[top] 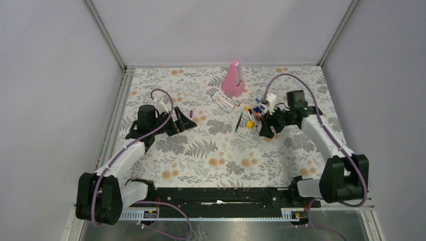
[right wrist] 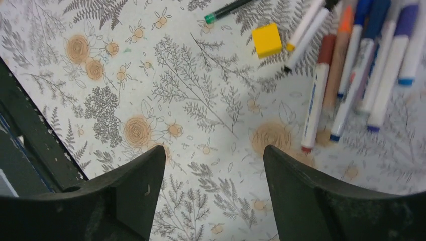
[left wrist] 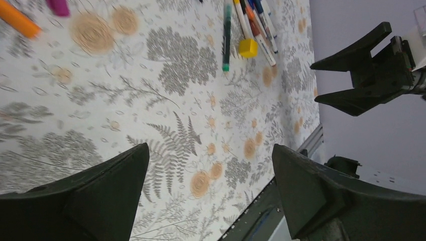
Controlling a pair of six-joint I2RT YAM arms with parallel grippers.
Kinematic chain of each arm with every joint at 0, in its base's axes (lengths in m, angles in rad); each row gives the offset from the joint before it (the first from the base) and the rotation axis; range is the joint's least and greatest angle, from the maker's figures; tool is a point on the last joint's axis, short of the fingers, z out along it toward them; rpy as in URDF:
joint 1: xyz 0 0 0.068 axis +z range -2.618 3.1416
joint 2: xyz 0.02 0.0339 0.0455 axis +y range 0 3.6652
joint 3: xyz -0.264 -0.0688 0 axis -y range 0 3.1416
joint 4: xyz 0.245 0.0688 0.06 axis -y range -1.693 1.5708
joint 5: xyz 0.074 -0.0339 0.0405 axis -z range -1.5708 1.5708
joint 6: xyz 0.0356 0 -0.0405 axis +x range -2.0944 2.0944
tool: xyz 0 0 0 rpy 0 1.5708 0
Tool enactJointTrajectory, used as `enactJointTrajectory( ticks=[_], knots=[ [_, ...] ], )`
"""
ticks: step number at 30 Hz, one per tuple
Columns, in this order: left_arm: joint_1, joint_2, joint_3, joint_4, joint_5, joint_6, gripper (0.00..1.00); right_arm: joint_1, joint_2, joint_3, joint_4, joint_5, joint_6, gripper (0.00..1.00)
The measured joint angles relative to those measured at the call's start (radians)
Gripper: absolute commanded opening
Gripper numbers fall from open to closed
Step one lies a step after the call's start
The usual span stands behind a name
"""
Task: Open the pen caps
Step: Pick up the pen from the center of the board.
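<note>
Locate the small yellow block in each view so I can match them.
Top external: yellow block, slightly right of picture centre.
Left wrist: near the top edge, right of centre.
Right wrist: near the top edge, right of centre.
Shared landmark: green pen just beside it.

The cloth (top: 211, 150) is white, printed with grey ferns and orange flowers. A yellow block (right wrist: 267, 39) lies on it. Beside the block are a green pen (right wrist: 228, 10) and white pens (right wrist: 314, 105) with red, orange, blue and purple caps (right wrist: 327, 47), and beyond it stands a pink wedge (top: 233, 78).
</note>
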Motion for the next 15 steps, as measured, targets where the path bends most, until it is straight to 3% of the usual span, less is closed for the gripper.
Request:
enactJointTrajectory(
  ticks=[3,6,10,15],
  knots=[
    [-0.084,0.000,-0.008,0.017,-0.019,-0.039,0.99,-0.151,-0.137,-0.158,0.095,-0.134,0.050,0.89],
    [-0.174,0.000,-0.008,0.037,-0.077,-0.056,0.99,-0.259,-0.255,-0.248,0.185,-0.232,0.124,0.91],
    [-0.325,0.026,0.030,0.027,-0.216,-0.049,0.99,-0.315,-0.296,-0.262,0.299,-0.304,0.196,0.91],
    [-0.492,0.174,0.198,-0.024,-0.397,0.001,0.99,-0.339,-0.264,-0.262,0.347,-0.301,0.233,0.92]
  ],
)
